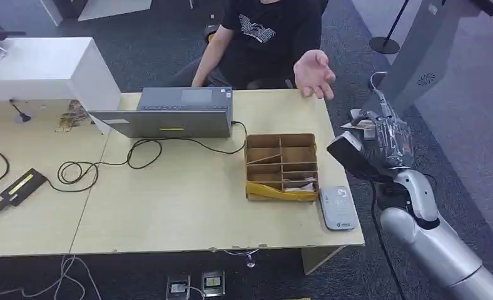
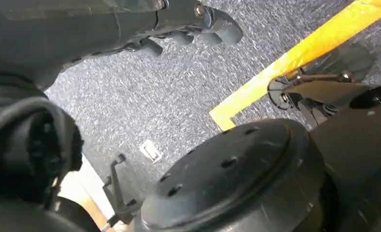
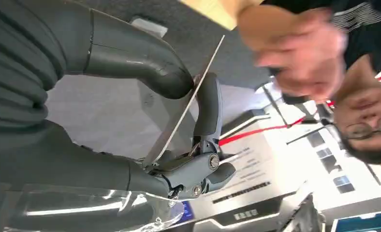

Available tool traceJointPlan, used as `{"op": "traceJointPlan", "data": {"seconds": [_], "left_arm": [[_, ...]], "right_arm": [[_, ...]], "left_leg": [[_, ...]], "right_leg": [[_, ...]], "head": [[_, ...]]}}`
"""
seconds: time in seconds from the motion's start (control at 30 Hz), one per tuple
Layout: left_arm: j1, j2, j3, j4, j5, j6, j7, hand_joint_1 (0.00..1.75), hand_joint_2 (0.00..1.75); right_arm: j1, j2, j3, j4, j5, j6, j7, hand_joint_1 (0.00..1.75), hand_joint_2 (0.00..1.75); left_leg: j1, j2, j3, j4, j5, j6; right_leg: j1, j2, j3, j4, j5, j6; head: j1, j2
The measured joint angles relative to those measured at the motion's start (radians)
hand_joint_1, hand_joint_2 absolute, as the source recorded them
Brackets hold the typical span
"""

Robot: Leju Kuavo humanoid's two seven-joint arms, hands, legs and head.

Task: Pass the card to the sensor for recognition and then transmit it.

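Off table edge: R hand [image 1: 381, 134] pinches 1 card [image 3: 186, 104].

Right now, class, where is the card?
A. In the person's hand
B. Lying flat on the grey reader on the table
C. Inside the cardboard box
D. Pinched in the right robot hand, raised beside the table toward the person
D: the right wrist view shows the card pinched edge-on in the right robot hand, with the person's open hand apart from it.

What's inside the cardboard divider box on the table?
The cardboard box has several compartments. A yellow item lies along the near side, with something pale beside it. The far compartments look empty, though the box walls hide part of their floors.
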Motion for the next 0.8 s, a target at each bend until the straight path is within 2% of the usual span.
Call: {"op": "traceJointPlan", "data": {"seconds": [0.13,0.3,0.53,0.6,0.63,0.67,0.73,0.77,0.8], "left_arm": [[0.0,-0.003,0.0,0.0,0.002,0.0,0.0,0.0,0.0],[-0.001,-0.004,0.0,0.0,0.001,0.0,0.0,0.0,0.0],[-0.002,-0.005,0.0,0.0,-0.01,0.0,0.007,0.0,0.0],[-0.001,-0.005,0.0,0.0,-0.012,0.0,0.008,0.0,0.0],[-0.001,-0.005,0.0,0.0,-0.013,0.0,0.008,0.0,0.0],[-0.001,-0.005,0.0,0.0,-0.015,0.0,0.008,0.0,0.0],[-0.001,-0.005,0.0,0.0,-0.018,0.0,0.008,0.0,0.0],[-0.001,-0.006,0.0,0.0,-0.018,0.0,0.008,0.0,0.0],[-0.001,-0.006,0.0,-0.001,-0.019,0.0,0.008,0.0,0.0]], "right_arm": [[-0.026,0.055,0.021,0.04,0.001,0.0,-0.03,1.75,1.75],[-0.046,0.113,0.043,0.09,0.015,-0.006,-0.037,1.75,1.75],[-0.051,0.139,0.063,0.143,-0.002,-0.013,-0.028,1.75,1.75],[-0.051,0.14,0.066,0.149,-0.003,-0.013,-0.022,1.41,1.75],[-0.051,0.14,0.068,0.152,-0.003,-0.012,-0.016,0.65,1.75],[-0.051,0.14,0.07,0.154,-0.003,-0.012,-0.014,0.26,1.75],[-0.05,0.14,0.072,0.163,-0.004,-0.012,-0.007,0.19,1.75],[-0.05,0.14,0.072,0.165,-0.004,-0.012,-0.006,0.03,1.75],[-0.05,0.14,0.073,0.169,-0.004,-0.013,-0.004,0.0,1.75]], "left_leg": [[0.0,0.0,-0.001,0.0,0.0,0.0],[0.0,-0.001,-0.001,0.0,0.0,0.0],[0.0,-0.001,0.0,0.0,0.0,0.0],[0.0,0.0,0.0,0.0,0.0,0.0],[0.0,0.0,0.0,0.0,0.0,0.0],[0.0,0.0,0.0,0.0,0.0,0.0],[0.0,0.0,0.0,0.0,0.0,0.0],[0.0,0.0,0.0,0.0,0.0,0.0],[0.0,0.0,0.0,0.0,0.0,0.0]], "right_leg": [[0.0,0.0,0.0,0.0,0.0,0.0],[0.0,-0.001,0.0,0.0,0.0,0.0],[0.0,-0.001,-0.001,0.0,0.0,0.0],[0.0,0.0,-0.001,0.0,0.0,0.0],[0.0,0.0,-0.001,0.0,0.0,0.0],[0.0,0.0,-0.001,0.0,0.0,0.0],[0.0,0.0,-0.001,0.0,0.0,0.0],[0.0,0.0,-0.001,0.0,0.0,0.0],[0.0,0.0,-0.001,0.0,0.0,0.0]], "head": [[0.0,0.0],[0.0,0.0],[0.0,0.0],[0.0,0.0],[0.0,0.0],[0.0,0.0],[0.0,0.0],[0.0,0.0],[0.0,0.0]]}}
